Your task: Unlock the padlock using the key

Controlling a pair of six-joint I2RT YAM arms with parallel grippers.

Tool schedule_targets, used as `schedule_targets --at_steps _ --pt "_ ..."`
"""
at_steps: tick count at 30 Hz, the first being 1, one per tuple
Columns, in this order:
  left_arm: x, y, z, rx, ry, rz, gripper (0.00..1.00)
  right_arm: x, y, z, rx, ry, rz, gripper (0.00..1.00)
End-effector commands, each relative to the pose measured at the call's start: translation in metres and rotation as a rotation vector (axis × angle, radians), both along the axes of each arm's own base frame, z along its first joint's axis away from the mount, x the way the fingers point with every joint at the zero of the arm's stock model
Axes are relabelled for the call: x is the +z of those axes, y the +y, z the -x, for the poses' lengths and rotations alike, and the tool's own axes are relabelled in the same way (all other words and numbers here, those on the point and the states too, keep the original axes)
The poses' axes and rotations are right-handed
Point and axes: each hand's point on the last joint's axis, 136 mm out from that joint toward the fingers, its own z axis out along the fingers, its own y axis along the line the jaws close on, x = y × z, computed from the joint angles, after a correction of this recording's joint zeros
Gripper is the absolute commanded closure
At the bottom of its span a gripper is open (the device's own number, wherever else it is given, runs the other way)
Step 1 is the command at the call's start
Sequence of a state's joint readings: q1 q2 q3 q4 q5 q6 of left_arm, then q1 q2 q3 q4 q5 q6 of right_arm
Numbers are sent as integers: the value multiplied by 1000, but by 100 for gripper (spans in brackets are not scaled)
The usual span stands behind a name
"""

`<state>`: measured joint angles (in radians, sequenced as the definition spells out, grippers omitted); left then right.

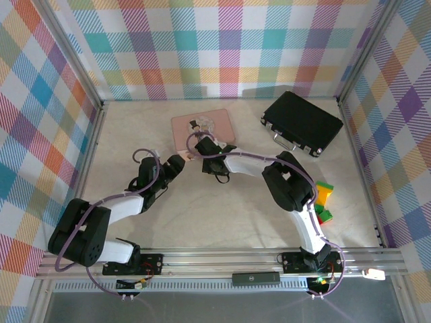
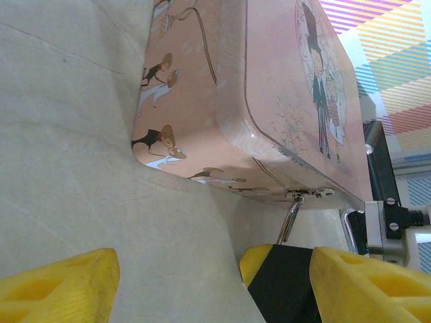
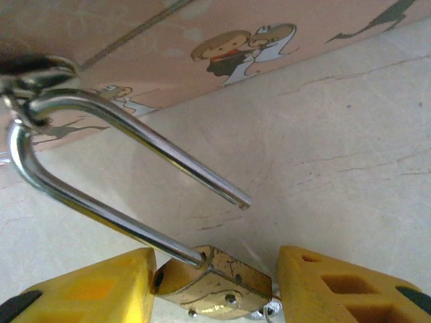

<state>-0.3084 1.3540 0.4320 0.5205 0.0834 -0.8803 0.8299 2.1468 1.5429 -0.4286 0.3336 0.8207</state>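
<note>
Padlock (image 3: pixel 215 286) shackle (image 3: pixel 135 131) open, hooked through pink box (image 3: pixel 202 40) clasp (image 3: pixel 34 70).
Body sits between right end effector (image 3: pixel 215 259) fingers, likely to steady it; clench unclear. Left end effector (image 2: pixel 212 269) hangs released alongside.

My table (image 1: pixel 222 219): pale marbled top. On it: pink box (image 1: pixel 217 122) far centre, black case (image 1: pixel 302 121) far right, coloured blocks (image 1: pixel 324 202) near right edge.
</note>
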Motion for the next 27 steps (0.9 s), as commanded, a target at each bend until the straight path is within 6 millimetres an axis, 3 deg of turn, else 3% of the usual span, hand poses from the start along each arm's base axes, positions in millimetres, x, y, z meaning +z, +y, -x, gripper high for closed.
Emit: schedule_targets --at_steps 1,9,17,27 --pt "1 9 5 11 -5 -40 25 -8 -5 11 -22 35 47 51" --pt "6 11 3 14 -11 -61 25 -5 -14 9 -23 -3 79 68" --pt "16 16 4 25 -30 -86 25 7 -12 -8 268 -71 94 79" --pt "24 24 12 50 -49 -101 25 21 2 -14 601 -214 164 82"
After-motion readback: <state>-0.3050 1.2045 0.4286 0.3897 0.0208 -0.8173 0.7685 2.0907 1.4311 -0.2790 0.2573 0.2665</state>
